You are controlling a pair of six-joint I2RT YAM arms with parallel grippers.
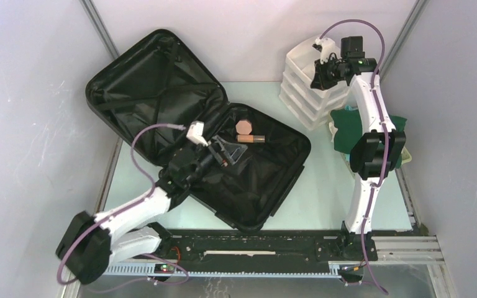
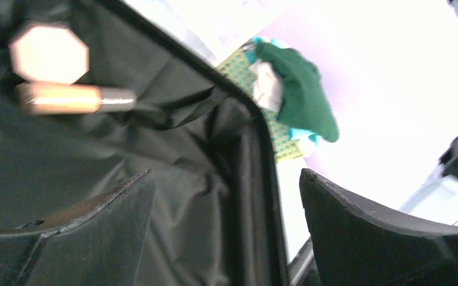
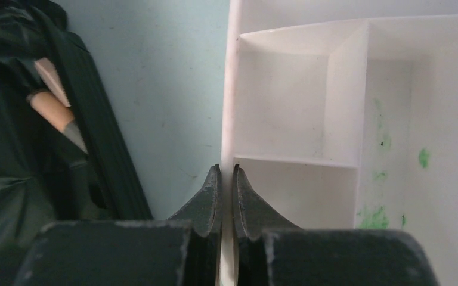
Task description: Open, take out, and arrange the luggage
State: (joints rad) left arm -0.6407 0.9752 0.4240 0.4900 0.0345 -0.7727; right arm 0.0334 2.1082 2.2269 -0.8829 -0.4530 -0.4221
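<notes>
1. The luggage [image 1: 155, 87] lies wide open on the left half of the worktop [image 1: 323, 186]. One half points to the back-left corner and the other sits nearer the middle. So the "open" part looks done, and I'd say it's the take-out-and-arrange step that's in hand.
2. Two things sit on the black lining of the nearer half, close to its back edge: a peach octagonal compact [image 1: 244, 126] and a tan tube [image 1: 250, 139] just beside it.
3. The left arm stretches diagonally from its base out over that half, with the wrist held well up. The left pincer [image 2: 225, 176] hovers just short of the tube, fingers wide apart and nothing between them.
4. The right arm rears up tall and reaches to the white drawer organizer [image 1: 298, 93] at the back right. The right pincer [image 3: 226, 179] is squeezed nearly together. On the wrist cam, the thin white front edge of a drawer runs straight into the slit between the fingers, so it looks clamped on that edge. The compartments in view hold nothing but a few green smudges.
5. My guess for the next move:
   - The right arm draws that drawer out or steadies it.
   - The left arm drops onto the tube or the compact, closes across the narrow side and lifts clear of the suitcase rim.
   - The tube is round and could roll, and the slack lining might bunch up under the fingers.
6. A pale yellow basket [image 2: 286, 140] with a green cloth [image 1: 348, 130] sits right by the right arm's elbow, so there's a snag risk on the way back.
</notes>
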